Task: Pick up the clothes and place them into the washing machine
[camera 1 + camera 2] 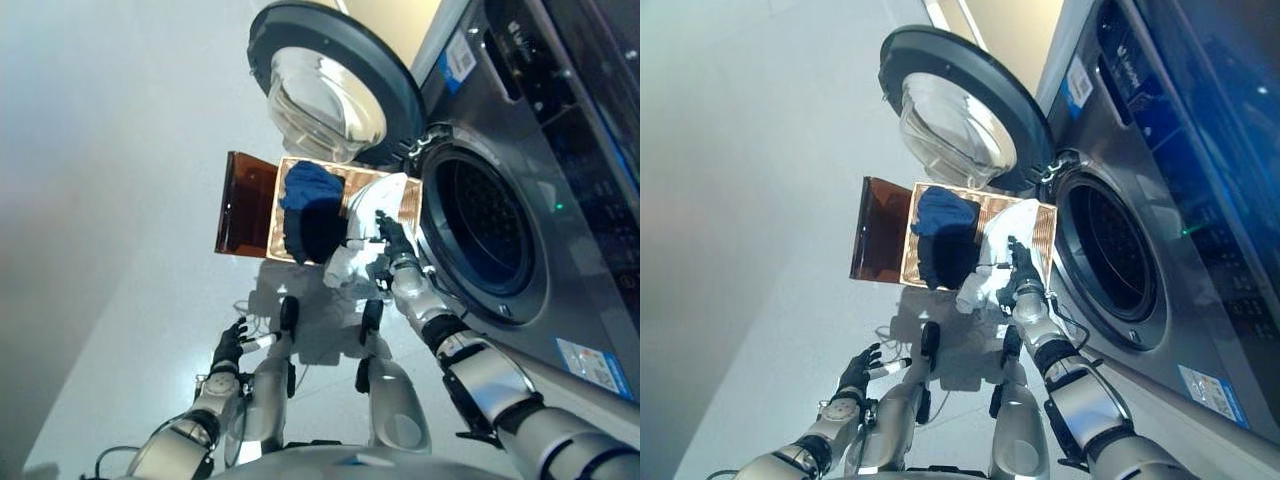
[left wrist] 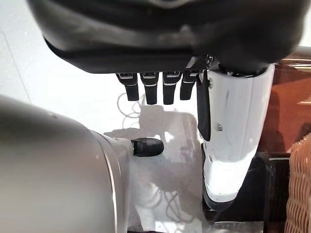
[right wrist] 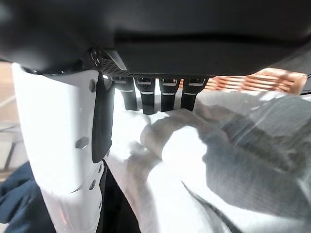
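Eye: right hand (image 1: 393,243) on white cloth (image 1: 372,215) draped over basket (image 1: 408,205) rim beside open washer (image 1: 480,235), blue cloth (image 1: 308,190) inside | left wrist: left hand (image 2: 160,48) idle, fingers straight, empty | right wrist: fingers (image 3: 146,94) straight above cloth, not yet gripping.

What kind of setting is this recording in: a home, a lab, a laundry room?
Probably a laundry area, home or test space unclear. A front-loading washing machine stands with its door swung open, and a wicker basket holding a white garment and a dark blue garment sits on the pale floor.
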